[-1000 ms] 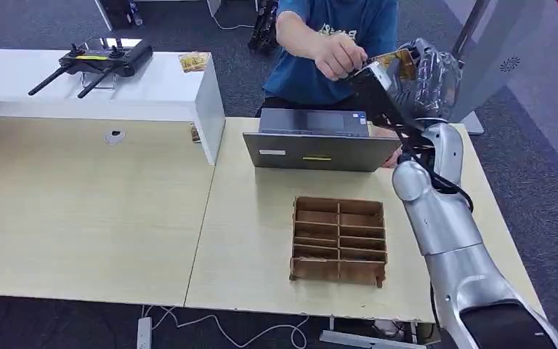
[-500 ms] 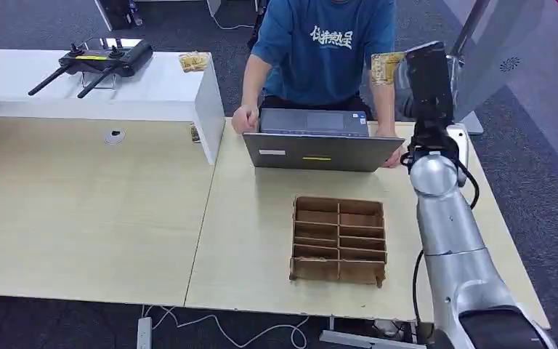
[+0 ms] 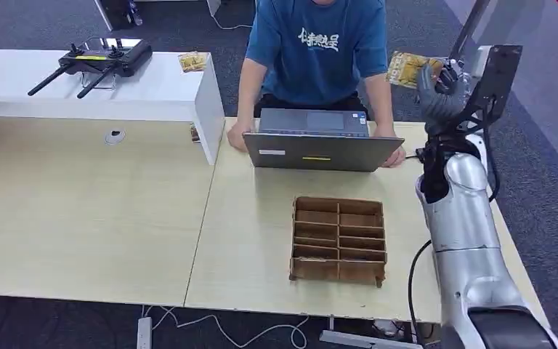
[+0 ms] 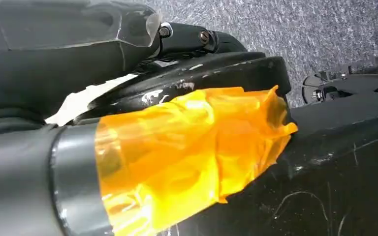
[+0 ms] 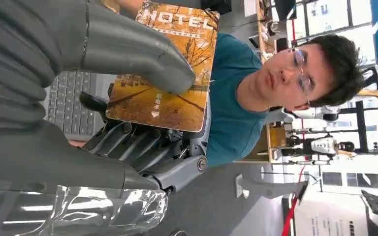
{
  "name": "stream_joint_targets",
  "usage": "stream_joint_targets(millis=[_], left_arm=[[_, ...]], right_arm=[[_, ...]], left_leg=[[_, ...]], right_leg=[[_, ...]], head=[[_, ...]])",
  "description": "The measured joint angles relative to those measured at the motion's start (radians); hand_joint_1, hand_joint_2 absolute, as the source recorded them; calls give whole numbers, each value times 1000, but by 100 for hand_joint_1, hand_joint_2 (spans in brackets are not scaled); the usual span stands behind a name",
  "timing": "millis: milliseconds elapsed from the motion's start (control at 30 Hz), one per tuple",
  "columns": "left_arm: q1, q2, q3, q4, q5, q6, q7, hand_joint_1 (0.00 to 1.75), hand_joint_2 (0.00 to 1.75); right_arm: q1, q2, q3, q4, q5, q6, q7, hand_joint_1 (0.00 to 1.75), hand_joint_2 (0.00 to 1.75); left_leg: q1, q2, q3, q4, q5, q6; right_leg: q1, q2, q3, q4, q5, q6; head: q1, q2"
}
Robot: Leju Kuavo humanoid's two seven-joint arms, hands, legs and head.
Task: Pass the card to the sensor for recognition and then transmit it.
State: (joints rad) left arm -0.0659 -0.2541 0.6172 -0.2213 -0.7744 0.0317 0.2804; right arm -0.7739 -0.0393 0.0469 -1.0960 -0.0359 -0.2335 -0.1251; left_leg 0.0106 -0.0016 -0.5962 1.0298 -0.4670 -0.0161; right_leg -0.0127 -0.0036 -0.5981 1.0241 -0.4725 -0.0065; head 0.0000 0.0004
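My right hand (image 3: 442, 91) is raised high beyond the far right corner of the counter (image 3: 247, 240), with the card (image 3: 407, 69) pinched between thumb and fingers. My left hand I cannot judge — its wrist view gives no look at the fingers.

I take the step in hand to be presenting the card to the sensor, though I cannot say which object here is the sensor. To do it well I should keep the printed face flat and unobstructed, hold the pinch near one edge so my thumb (image 5: 142, 54) covers little, and move slowly enough that the card doesn't slip or twist. The person (image 3: 318, 51) leans at the laptop (image 3: 320, 142) just beside me, so my sweep should stay clear of them.

The card is thin, stiff-looking, golden-yellow with an autumn tree scene — "MOTEL" printed across one end.
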Motion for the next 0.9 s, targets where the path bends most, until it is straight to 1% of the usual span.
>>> stream_joint_targets(millis=[633,900], left_arm=[[-2,0,10,0,6,-2,3,0,0],[-3,0,27,0,30,-1,6,0,0]], right_arm=[[3,-14,0,6,-17,3,-8,175,175],[54,-39,0,-1,-50,-8,-35,175,175]], left_leg=[[0,0,0,0,0,0],[0,0,0,0,0,0]], right_leg=[[0,0,0,0,0,0],[0,0,0,0,0,0]], head=[[0,0],[0,0]])
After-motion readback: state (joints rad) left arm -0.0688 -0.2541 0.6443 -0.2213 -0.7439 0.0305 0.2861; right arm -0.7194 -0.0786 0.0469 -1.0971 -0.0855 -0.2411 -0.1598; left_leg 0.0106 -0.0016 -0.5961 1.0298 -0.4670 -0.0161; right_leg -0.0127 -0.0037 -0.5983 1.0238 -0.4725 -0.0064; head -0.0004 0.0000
